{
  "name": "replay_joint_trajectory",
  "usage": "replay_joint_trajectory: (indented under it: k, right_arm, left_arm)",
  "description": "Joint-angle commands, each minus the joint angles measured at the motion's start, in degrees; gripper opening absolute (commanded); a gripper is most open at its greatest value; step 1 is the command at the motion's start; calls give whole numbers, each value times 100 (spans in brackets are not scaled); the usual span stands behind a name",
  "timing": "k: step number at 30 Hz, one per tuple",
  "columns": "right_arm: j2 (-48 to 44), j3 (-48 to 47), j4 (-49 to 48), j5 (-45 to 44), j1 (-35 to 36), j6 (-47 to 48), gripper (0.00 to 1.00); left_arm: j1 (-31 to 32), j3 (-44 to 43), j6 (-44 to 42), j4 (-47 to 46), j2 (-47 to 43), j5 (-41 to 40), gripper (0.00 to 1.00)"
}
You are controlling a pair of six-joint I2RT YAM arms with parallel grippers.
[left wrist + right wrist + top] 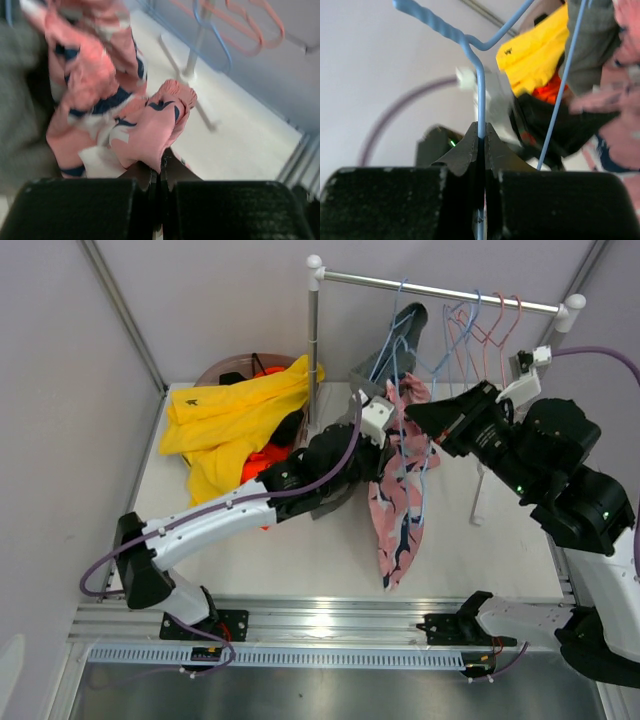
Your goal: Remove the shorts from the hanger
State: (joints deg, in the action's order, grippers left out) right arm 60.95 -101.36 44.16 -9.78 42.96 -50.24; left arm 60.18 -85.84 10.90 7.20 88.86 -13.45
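Note:
The pink shorts with dark-blue shapes (pixel 397 495) hang from a blue wire hanger (pixel 418 455) in mid-table, below the rail. My left gripper (pixel 384 445) is shut on a fold of the pink shorts (pixel 150 135). My right gripper (pixel 418 418) is shut on the blue hanger's wire (pixel 481 107). Grey shorts (pixel 385 358) hang on another blue hanger from the rail. The yellow shorts (pixel 232 418), orange shorts (pixel 262 462) and black shorts (pixel 290 430) lie piled at the back left.
A metal rail (pixel 440 290) on white posts spans the back, with several empty blue and orange hangers (pixel 485 330). A reddish basket rim (pixel 232 368) shows behind the pile. Grey walls close in on three sides.

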Motion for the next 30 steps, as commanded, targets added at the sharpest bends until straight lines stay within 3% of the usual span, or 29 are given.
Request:
replay_joint_trajectory:
  k: [1,5,9,12,16,18,22,23,26,30]
  right_arm:
    - [250,-822,135,-750,20,505,0]
    - [864,-1368,347,-1087,-252,1225,0]
    - [1181,-1509,330,-589,-1137,1411,0]
    - [1392,-1509,207,-97,-1623,1412,0]
    - [1674,-1588,102,345,-2203,1429,0]
    - [1771,-1615,66,441,-2274,1455,0]
    - [1999,-1606,-4,503,-2397,1587,0]
    - [2026,-1580,-39,538,-2467,1605,0]
    - [2158,-1474,-162,740,-2660,1622,0]
    - [2298,-1246,-469,916,-2801,1614,0]
  left_arm:
    - [501,506,220,492,-1130,-52,0]
    - [1003,587,448,1624,-1966,-586,0]
    - [1075,314,467,2784,-2732,-1262,0]
    - [874,-160,-77,3058,-3093,-1598,0]
    - [-512,-1143,-683,3410,-2840,-1073,0]
    - [-849,-1869,-895,3393,-2603,-853,0]
    - [-1708,-3392,-1484,3472,-1429,-493,0]
    - [-1877,-4196,-1546,3455,-1198,-431,0]
    - [-2676,-5200,-1538,3297,-364,-124,0]
    - [-3819,-5487,-1170,2203,473,561,0]
